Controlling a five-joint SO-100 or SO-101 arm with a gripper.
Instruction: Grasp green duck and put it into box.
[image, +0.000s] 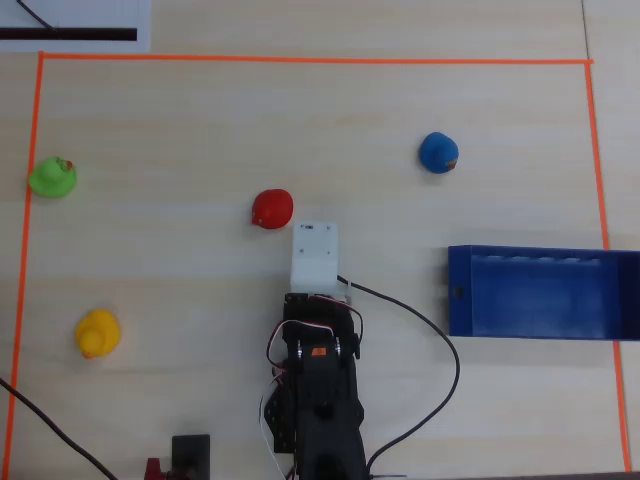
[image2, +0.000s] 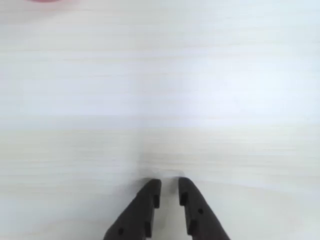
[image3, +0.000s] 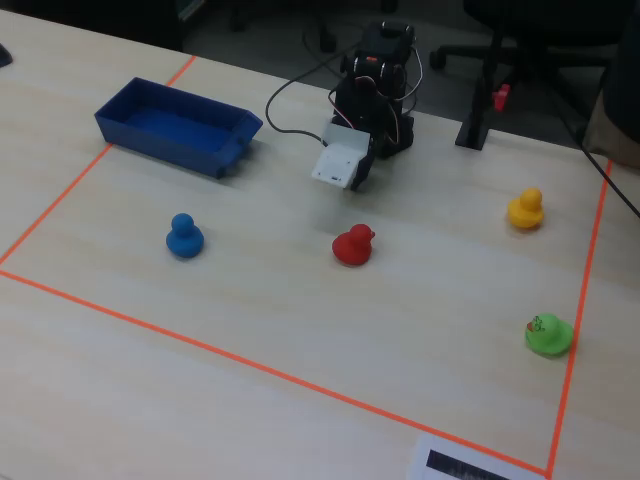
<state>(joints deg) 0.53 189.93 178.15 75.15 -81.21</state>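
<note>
The green duck (image: 52, 178) sits at the far left of the taped area in the overhead view and near the right corner in the fixed view (image3: 548, 334). The dark-blue box (image: 530, 327) lies empty at the right edge in the overhead view, at the upper left in the fixed view (image3: 170, 140). My arm (image: 318, 370) is folded low at the bottom middle, far from both. My gripper (image2: 168, 181) shows in the wrist view with its jaws nearly together and nothing between them, over bare table.
A red duck (image: 272, 209) sits just ahead of the arm's white housing (image: 314, 255). A blue duck (image: 438, 152) is at the upper right and a yellow duck (image: 97, 333) at the lower left. Orange tape (image: 300, 60) frames the area. A cable (image: 440, 350) loops right of the arm.
</note>
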